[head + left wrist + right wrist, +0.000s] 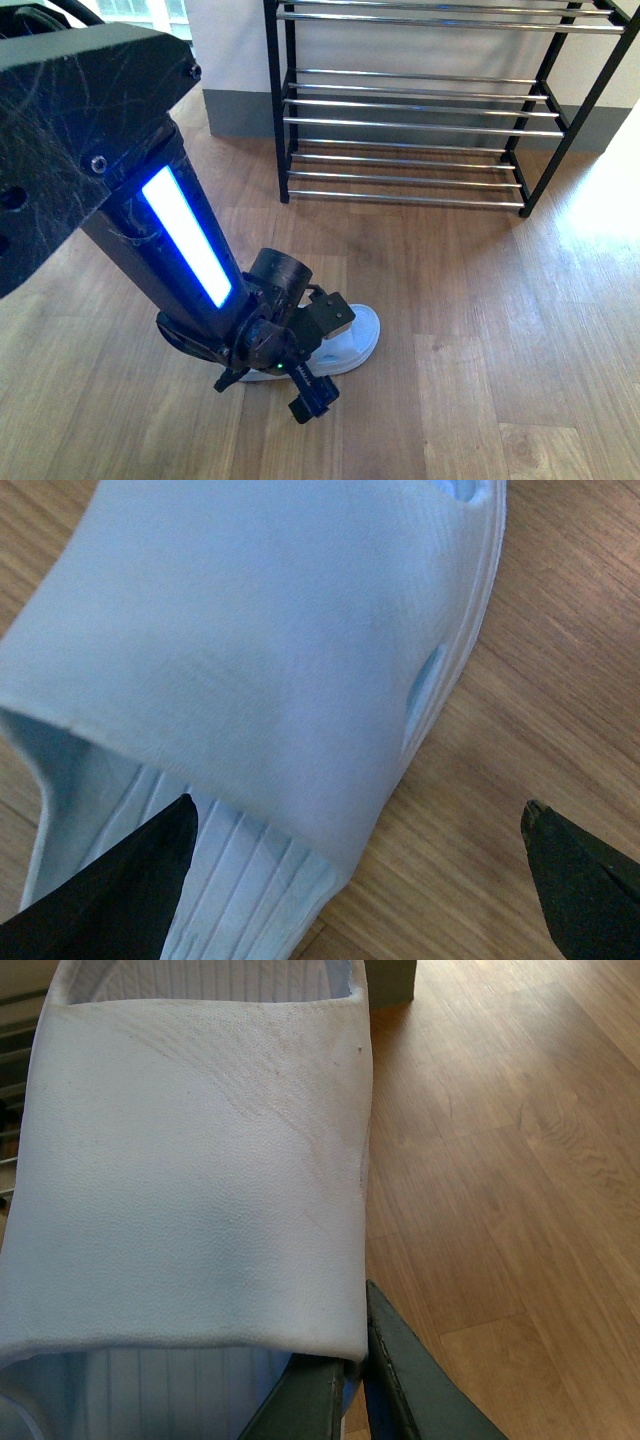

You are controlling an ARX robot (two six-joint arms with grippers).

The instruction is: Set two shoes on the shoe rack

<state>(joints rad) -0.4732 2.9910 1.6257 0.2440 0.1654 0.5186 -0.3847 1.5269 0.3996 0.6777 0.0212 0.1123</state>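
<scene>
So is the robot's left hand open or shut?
Open. In the left wrist view, the left hand's two black fingers stand wide apart, one over the pale slipper, the other over the wooden floor.

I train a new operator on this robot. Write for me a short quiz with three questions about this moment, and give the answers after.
1. True or false: one shoe lies on a visible tier of the shoe rack.
2. The left claw, over the pale shoe on the floor, is: A) open, B) shut, C) out of view.
3. Which claw is shut on the other shoe?

Key: 1 false; 2 A; 3 the right claw.
</scene>
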